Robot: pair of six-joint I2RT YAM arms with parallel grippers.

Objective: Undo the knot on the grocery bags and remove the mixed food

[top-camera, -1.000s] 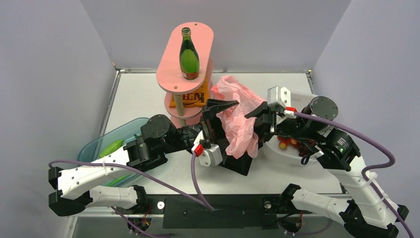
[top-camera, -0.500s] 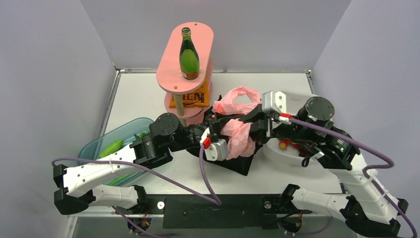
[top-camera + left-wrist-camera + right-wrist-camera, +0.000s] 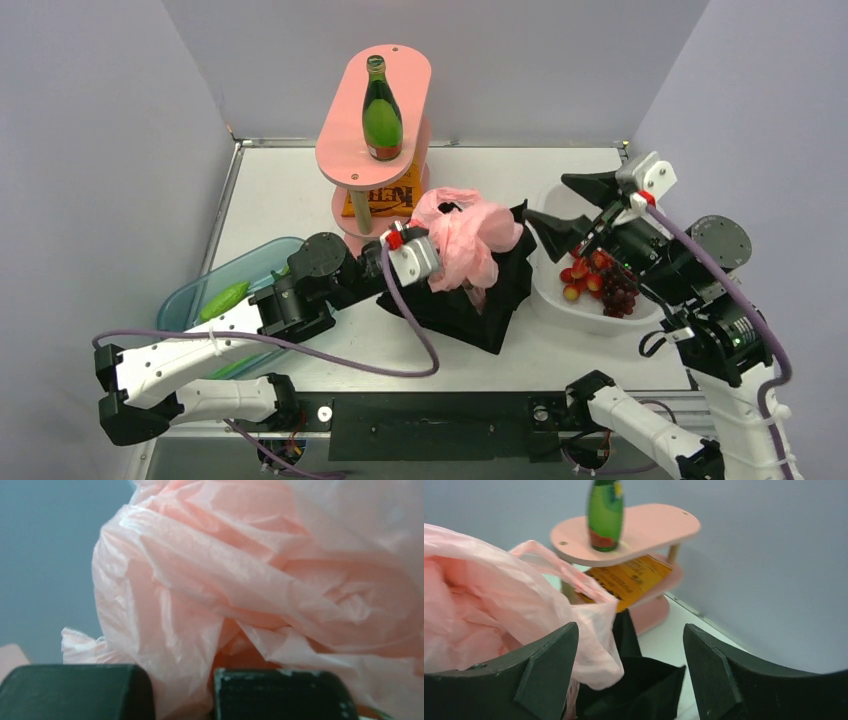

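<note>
Mid-table, bunched over the top of the boxy black tote (image 3: 470,300), sits the pink plastic bag (image 3: 462,235). It is thin, see-through and crumpled into soft folds, with one loop standing up at the back. The left gripper (image 3: 182,692) is pinched tight on a fold of it. The right gripper (image 3: 575,208) hangs with fingers spread wide, just beside the bag, above the white bowl (image 3: 548,290) of grapes (image 3: 620,290).
</note>
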